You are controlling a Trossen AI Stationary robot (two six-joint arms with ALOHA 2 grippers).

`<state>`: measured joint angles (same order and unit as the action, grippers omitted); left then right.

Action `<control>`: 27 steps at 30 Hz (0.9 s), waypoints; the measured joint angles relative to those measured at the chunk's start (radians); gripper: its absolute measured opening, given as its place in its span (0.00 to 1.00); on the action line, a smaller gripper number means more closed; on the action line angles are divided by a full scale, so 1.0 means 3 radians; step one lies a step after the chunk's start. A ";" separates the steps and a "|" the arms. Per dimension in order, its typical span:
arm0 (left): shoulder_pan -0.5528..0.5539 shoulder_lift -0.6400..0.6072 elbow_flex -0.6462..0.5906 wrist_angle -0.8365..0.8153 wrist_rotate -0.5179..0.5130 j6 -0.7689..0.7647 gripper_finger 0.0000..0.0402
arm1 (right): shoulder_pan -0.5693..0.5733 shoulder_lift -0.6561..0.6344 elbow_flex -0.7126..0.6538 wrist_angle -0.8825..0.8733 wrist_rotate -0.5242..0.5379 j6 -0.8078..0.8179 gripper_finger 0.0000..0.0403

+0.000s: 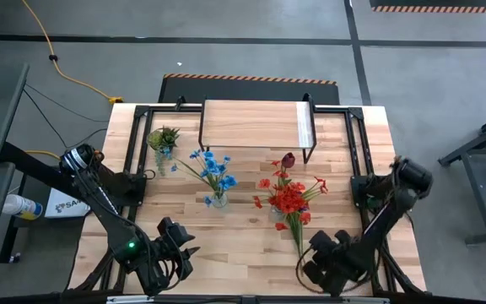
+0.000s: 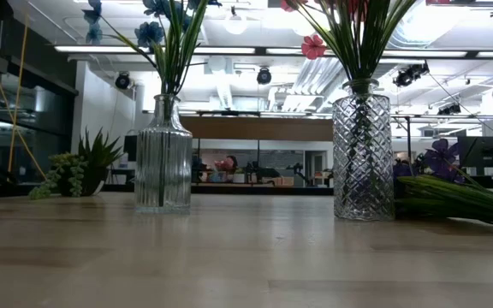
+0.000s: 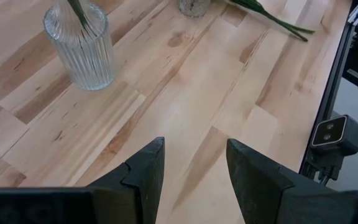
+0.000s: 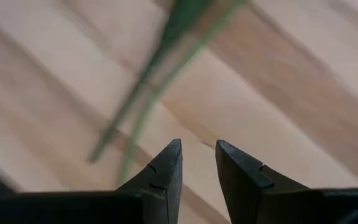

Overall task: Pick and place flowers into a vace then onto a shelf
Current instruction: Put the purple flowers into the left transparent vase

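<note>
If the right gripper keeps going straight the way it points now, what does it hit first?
Most likely the loose green stems lying on the table just ahead of the right gripper, whose fingers stand apart; depth is uncertain, so it may meet the tabletop first.

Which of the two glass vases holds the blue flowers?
The ribbed vase nearer the small potted plant holds the blue flowers. The other, diamond-patterned vase holds red flowers.

Front strip: bare table (image 1: 234, 253) between the two grippers.
Mid-table: two vases, ribbed vase (image 1: 218, 200) and cut vase (image 1: 277, 213), open lane between.
Right front: loose stems (image 1: 298, 236) lying flat.
Back: shelf (image 1: 251, 123) top bare; potted plant (image 1: 164, 138) just left.
</note>
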<state>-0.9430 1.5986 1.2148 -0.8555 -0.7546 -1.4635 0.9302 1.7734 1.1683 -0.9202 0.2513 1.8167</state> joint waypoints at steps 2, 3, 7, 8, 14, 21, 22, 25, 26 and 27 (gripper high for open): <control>0.0000 0.0000 0.0000 0.0000 -0.0017 0.0000 0.51 | -0.0065 -0.0209 -0.0339 0.0408 -0.0002 -0.0026 0.22; 0.0001 0.0000 0.0000 0.0001 -0.0017 -0.0001 0.51 | -0.0103 -0.0299 -0.0479 0.0546 -0.0026 -0.0029 0.22; 0.0001 0.0000 0.0000 0.0009 -0.0017 -0.0025 0.51 | -0.0194 -0.0599 -0.0874 0.1069 -0.0074 -0.0143 0.23; 0.0001 0.0000 0.0000 0.0014 -0.0018 -0.0024 0.51 | -0.0206 -0.0657 -0.0932 0.1158 -0.0099 -0.0153 0.23; 0.0001 0.0000 0.0000 0.0017 -0.0023 -0.0024 0.51 | -0.0224 -0.0867 -0.1020 0.1268 -0.0148 -0.0236 0.23; 0.0001 0.0000 0.0000 -0.0001 -0.0073 -0.0024 0.51 | -0.0227 -0.0882 -0.1020 0.1567 -0.0098 -0.0363 0.22; 0.0001 0.0000 0.0000 -0.0001 -0.0073 -0.0024 0.51 | -0.0227 -0.0882 -0.1020 0.1601 -0.0046 -0.0388 0.22; 0.0001 0.0000 0.0000 -0.0001 -0.0076 -0.0024 0.51 | -0.0253 -0.0882 -0.1020 0.1653 0.0079 -0.0426 0.23; 0.0001 0.0000 0.0000 0.0000 -0.0081 -0.0025 0.51 | -0.0276 -0.0882 -0.1020 0.1652 0.0101 -0.0442 0.23; 0.0001 0.0000 0.0000 -0.0001 -0.0085 -0.0025 0.51 | -0.0306 -0.0882 -0.1020 0.1648 0.0109 -0.0454 0.23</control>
<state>-0.9428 1.5986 1.2148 -0.8558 -0.7799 -1.4711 0.8384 1.5089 0.8623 -0.4257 0.2840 1.6805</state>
